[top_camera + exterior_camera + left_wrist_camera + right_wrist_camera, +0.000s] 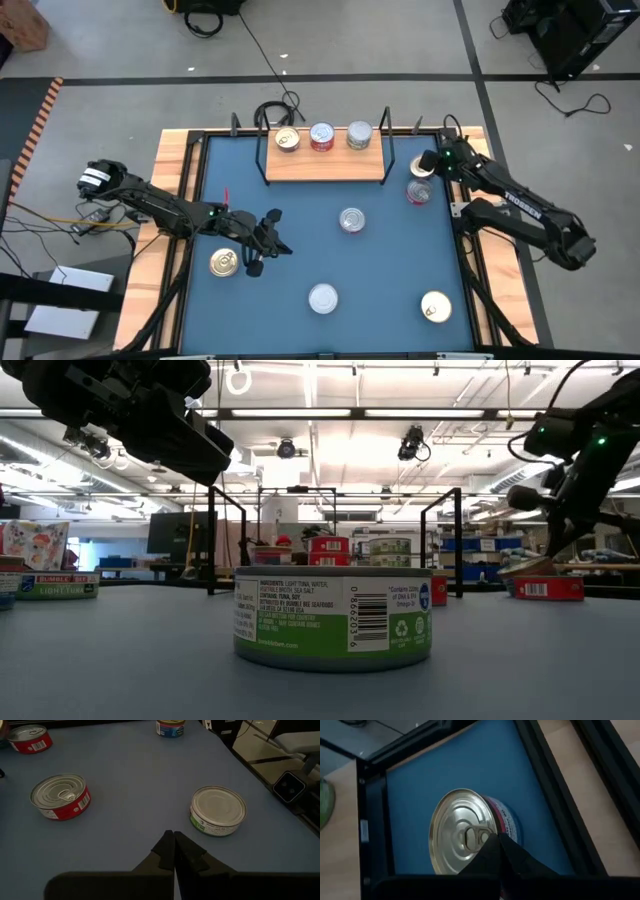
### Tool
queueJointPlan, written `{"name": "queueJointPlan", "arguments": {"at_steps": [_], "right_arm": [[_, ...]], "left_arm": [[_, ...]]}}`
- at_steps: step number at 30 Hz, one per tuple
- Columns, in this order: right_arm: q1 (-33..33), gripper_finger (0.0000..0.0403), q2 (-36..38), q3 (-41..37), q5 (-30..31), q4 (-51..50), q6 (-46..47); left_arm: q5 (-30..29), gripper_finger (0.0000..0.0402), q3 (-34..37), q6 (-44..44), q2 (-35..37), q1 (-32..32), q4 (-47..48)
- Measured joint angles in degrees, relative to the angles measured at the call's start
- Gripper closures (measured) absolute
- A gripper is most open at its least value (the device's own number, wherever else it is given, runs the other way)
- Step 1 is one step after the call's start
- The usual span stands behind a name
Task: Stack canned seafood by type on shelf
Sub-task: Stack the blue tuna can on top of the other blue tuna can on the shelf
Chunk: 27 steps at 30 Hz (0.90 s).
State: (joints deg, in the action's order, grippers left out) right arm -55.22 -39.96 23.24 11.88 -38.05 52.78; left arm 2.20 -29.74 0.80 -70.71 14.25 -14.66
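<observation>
The shelf (325, 165) stands at the table's far side with three tins on its board: a gold-lidded one (287, 140), a red-sided one (322, 136) and a silver one (359, 136). Just right of the shelf, my right gripper (491, 840) is shut at the lid of a gold-lidded, red-sided tin (420, 190). My left gripper (174, 837) hovers shut over the table's left middle and touches nothing. Ahead of it stand a silver-lidded green tin (218, 811) and a red-sided tin (60, 797). A gold-lidded tin (224, 262) sits beside the left arm. My right gripper has its shut fingertips beside the pull tab (472, 836) at the edge of the tin's gold lid, slanting down from above. The tips hold nothing. The tin sits tilted (530, 575), its lid raised on one side.
Another gold-lidded tin (436, 307) stands near the table's front right corner. The green tin fills the middle of the low view (333, 618). The shelf's black wire uprights (388, 150) and the table's black frame (555, 795) run close by my right gripper.
</observation>
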Motion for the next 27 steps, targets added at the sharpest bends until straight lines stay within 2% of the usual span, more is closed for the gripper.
{"name": "queueJointPlan", "arguments": {"at_steps": [7,18,22,27], "right_arm": [[1.8,0.0403,5.4,1.0,-2.9,-4.8,-0.5],[10.0,0.0403,9.3,12.2,-2.4,-14.5,-1.5],[14.0,0.0401,9.3,13.5,-2.4,-15.6,-4.8],[19.0,0.0363,6.7,12.1,-2.5,-16.9,-8.9]], "left_arm": [[0.0,0.0395,0.0,0.0,0.0,0.0,0.0],[0.0,0.0395,0.0,0.3,0.0,0.0,0.0],[0.0,0.0395,0.0,0.0,0.0,0.0,0.0],[0.0,0.0395,0.0,-0.3,0.0,0.0,0.0]]}}
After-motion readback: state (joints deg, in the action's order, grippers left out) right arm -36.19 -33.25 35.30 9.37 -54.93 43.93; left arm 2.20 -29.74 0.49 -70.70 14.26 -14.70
